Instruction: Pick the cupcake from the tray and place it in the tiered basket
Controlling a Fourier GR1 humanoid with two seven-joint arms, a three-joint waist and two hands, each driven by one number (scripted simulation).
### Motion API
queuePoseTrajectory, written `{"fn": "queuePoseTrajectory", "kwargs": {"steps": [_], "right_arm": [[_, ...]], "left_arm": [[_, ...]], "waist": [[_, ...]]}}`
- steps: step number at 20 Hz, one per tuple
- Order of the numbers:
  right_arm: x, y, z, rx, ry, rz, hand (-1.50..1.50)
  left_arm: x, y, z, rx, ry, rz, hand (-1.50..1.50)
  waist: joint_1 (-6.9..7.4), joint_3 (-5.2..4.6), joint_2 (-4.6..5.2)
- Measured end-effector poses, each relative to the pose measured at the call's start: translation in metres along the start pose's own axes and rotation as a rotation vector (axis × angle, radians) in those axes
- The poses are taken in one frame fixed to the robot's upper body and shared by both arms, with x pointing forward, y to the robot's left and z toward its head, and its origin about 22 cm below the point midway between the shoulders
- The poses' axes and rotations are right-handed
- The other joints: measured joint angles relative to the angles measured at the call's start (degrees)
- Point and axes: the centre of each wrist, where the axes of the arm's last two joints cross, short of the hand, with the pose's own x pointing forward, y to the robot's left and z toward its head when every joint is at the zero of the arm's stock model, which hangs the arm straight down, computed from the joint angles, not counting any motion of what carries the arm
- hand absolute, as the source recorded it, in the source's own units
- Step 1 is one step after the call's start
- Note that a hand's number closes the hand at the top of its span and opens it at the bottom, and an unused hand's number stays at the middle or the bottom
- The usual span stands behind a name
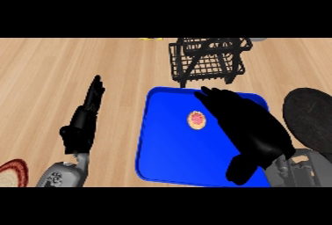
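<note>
Head view: blue tray (162,149) sits on the wooden table (65,70), centre to lower right of frame. Cupcake (196,120) is on the tray, upper middle of it, seen top-down as a small round disc with a pink/red centre. Right hand (250,127) is over the tray's right half, fingers straight and stretched toward the tray's top edge, thumb hanging at the lower right; it holds nothing. The cupcake sits just beside the fingers on their left; can't tell whether they touch. Black wire tiered basket (207,61) stands on the table just above the tray's top edge, upper centre-right of frame; can't see anything inside it. Left hand (81,125) is at left of frame, well apart from the tray, fingers straight and together pointing up the frame, holding nothing, resting. Dark round plate (311,118) at the right edge, beside the tray. Part of a red-rimmed plate (13,173) at the lower left corner. Small yellow item (152,39) at the top edge, too cropped to identify.
</note>
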Motion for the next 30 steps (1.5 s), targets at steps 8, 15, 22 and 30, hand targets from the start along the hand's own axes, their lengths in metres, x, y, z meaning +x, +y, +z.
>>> {"fn": "queuePoseTrajectory", "kwargs": {"steps": [8, 15, 22, 30], "right_arm": [[-0.021, 0.009, -0.009, -0.014, 0.098, 0.009, -1.50], [-0.029, 0.027, -0.018, 0.024, 0.123, -0.028, -1.50], [-0.033, 0.041, -0.031, 0.032, 0.097, -0.044, -1.50], [-0.032, 0.045, -0.047, 0.056, 0.081, -0.060, -1.50]], "left_arm": [[0.007, -0.003, -0.011, -0.002, -0.003, -0.005, 0.00], [0.001, 0.000, -0.010, -0.002, -0.002, 0.004, 0.00], [-0.002, 0.000, -0.012, -0.008, 0.000, 0.003, 0.00], [-0.001, 0.001, -0.005, -0.009, 0.002, 0.005, 0.00]], "waist": [[-0.17, 0.00, 0.03], [-0.15, 0.02, 0.04], [-0.10, 0.02, 0.06], [-0.05, 0.01, 0.04]]}}
